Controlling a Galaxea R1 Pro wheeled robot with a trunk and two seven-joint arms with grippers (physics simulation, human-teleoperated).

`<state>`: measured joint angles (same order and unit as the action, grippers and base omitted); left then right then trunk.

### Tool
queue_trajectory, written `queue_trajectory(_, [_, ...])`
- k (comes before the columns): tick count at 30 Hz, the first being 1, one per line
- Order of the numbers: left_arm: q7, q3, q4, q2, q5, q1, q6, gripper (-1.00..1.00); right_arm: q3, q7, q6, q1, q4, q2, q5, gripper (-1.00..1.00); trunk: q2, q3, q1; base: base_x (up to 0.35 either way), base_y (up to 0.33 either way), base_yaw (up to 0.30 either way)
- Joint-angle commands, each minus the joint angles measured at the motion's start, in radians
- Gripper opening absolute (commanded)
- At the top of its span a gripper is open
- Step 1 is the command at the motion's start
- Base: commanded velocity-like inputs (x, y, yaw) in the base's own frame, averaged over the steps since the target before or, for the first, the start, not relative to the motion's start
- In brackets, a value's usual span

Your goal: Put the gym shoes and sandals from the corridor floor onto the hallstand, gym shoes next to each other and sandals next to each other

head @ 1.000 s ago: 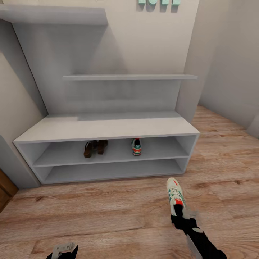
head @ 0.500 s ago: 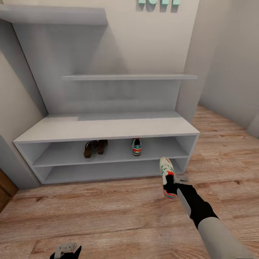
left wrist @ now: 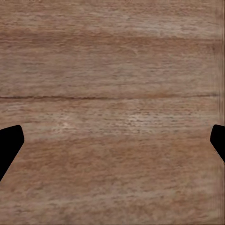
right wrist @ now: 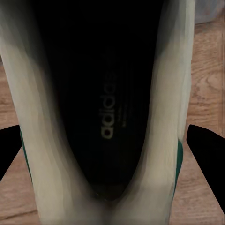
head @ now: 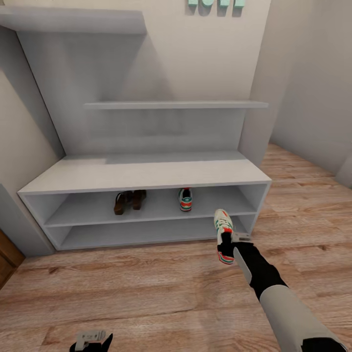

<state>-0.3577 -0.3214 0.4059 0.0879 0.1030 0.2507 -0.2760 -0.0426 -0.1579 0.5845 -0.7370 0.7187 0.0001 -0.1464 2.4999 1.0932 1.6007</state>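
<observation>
The right gripper (head: 228,240) was out in the lower right of the head view, its fingers clamped on a gym shoe (head: 223,234) held off the corridor floor (head: 146,293), toe pointed up-frame at the hallstand (head: 146,173). That shoe sat just in front of the rack's right end, overlapping the lower tier's front edge in the frame. Up close in the right wrist view, the gym shoe's dark insole (right wrist: 110,108) stared straight back, black fingertips (right wrist: 208,150) at either side of the white upper. On the upper shelf tier, centre frame, the second gym shoe (head: 185,199) stood heel-out, and left of it the two sandals (head: 129,201) lay side by side. The left gripper (head: 90,338) hung at the bottom left edge; in its wrist view its fingers (left wrist: 9,145) were spread wide over bare planks.
</observation>
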Motion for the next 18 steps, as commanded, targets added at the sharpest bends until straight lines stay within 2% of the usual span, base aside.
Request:
queue_trajectory(1, [-0.03, -0.009, 0.0, -0.001, 0.023, 0.001, -0.004, 1.0, -0.004, -0.04, 0.003, -0.001, -0.004, 0.0, -0.013, -1.0, 0.0, 0.001, 0.0, 0.0, 0.0, 0.0])
queue_trajectory(5, [-0.073, -0.011, 0.0, 0.001, 0.05, 0.001, -0.001, 1.0, -0.005, -0.088, 0.003, -0.001, -0.022, 0.009, -0.015, -1.0, 0.0, 0.001, 0.0, 0.0, 0.0, 0.0])
queue_trajectory(8, [-0.084, -0.011, -0.001, 0.004, 0.057, 0.001, 0.0, 1.0, -0.005, -0.099, 0.003, -0.001, -0.029, 0.017, -0.016, -1.0, 0.0, 0.001, 0.0, 0.0, 0.0, 0.0])
queue_trajectory(18, [-0.085, -0.012, -0.001, 0.005, 0.062, 0.001, 0.001, 1.0, -0.004, -0.105, 0.003, -0.001, -0.024, 0.024, -0.018, -1.0, 0.0, 0.001, 0.0, 0.0, 0.0, 0.0])
